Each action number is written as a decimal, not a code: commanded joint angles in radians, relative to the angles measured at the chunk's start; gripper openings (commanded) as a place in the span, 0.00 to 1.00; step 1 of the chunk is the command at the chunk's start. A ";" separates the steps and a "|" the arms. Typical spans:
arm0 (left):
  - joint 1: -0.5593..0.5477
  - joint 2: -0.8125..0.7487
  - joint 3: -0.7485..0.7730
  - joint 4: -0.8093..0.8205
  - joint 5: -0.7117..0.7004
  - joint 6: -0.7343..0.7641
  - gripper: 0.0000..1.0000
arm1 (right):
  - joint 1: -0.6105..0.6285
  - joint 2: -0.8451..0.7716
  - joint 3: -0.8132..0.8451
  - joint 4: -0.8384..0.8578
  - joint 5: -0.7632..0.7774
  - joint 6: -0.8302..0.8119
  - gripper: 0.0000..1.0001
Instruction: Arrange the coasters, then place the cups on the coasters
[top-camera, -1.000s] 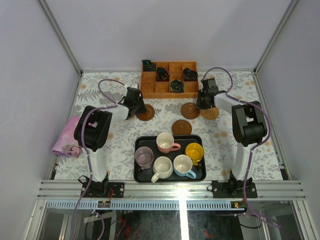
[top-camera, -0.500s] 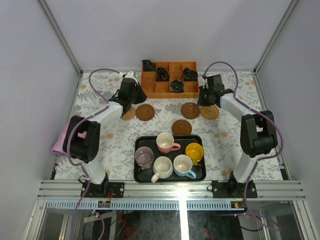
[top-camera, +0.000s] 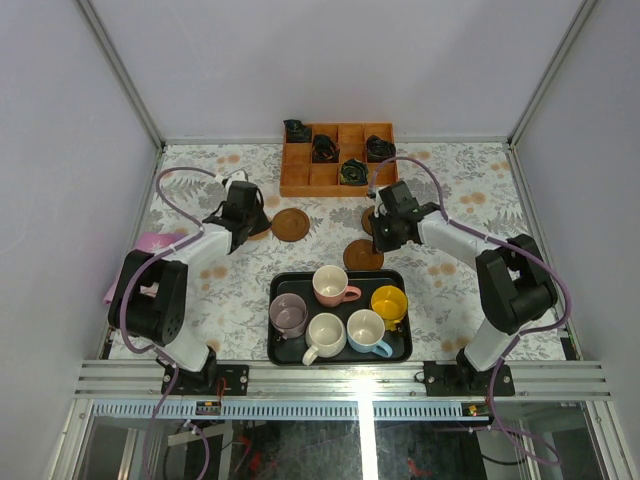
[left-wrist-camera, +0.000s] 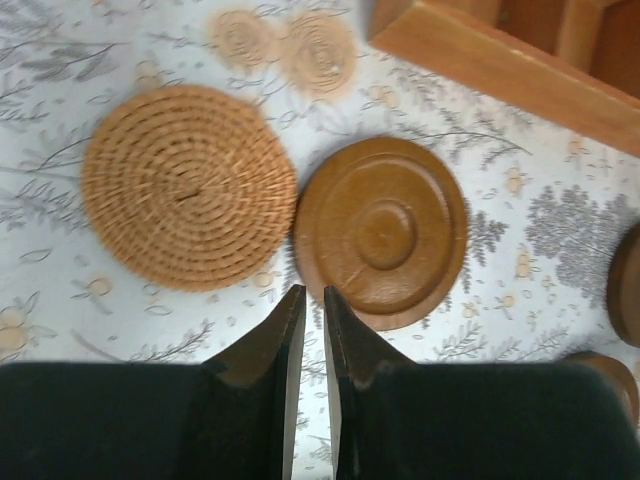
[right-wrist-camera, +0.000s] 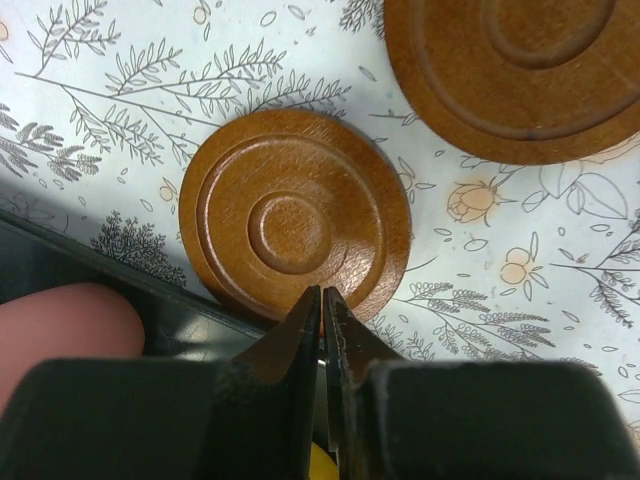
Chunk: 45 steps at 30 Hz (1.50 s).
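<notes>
**Both grippers closed and empty over the coasters**

The left gripper (left-wrist-camera: 312, 292) has its fingers drawn almost together, gripping nothing; just ahead of the tips, a tan woven round coaster (left-wrist-camera: 188, 187) lies to one side and a dark brown turned-wood coaster (left-wrist-camera: 380, 232) to the other, almost touching each other.

The right gripper (right-wrist-camera: 321, 292) is pinched to a slit, also empty; its tips hang over the near rim of another dark wooden coaster (right-wrist-camera: 295, 230), which lies just beside the black rectangular tray (right-wrist-camera: 90, 265); the yellow cup (right-wrist-camera: 60, 325) sits behind the fingers.

A careless nudge could jam this coaster against the tray, or ride one left-hand coaster onto the other.

Half a second earlier both grippers were nearer the orange wooden box (left-wrist-camera: 500, 60); both have since drawn back.
</notes>
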<state>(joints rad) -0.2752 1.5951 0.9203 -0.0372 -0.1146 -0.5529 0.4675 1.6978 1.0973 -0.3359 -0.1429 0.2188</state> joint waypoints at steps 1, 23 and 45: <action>0.024 -0.057 -0.021 -0.026 -0.053 -0.021 0.12 | 0.027 0.010 -0.005 -0.014 -0.003 -0.008 0.11; 0.085 -0.094 -0.087 -0.026 -0.064 -0.012 0.13 | 0.086 0.368 0.269 0.012 -0.067 -0.007 0.10; 0.091 0.010 -0.044 -0.013 -0.039 0.004 0.13 | 0.085 0.615 0.674 -0.034 0.030 -0.056 0.12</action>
<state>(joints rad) -0.1932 1.5909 0.8452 -0.0757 -0.1566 -0.5625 0.5472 2.2654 1.7317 -0.3374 -0.1844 0.1978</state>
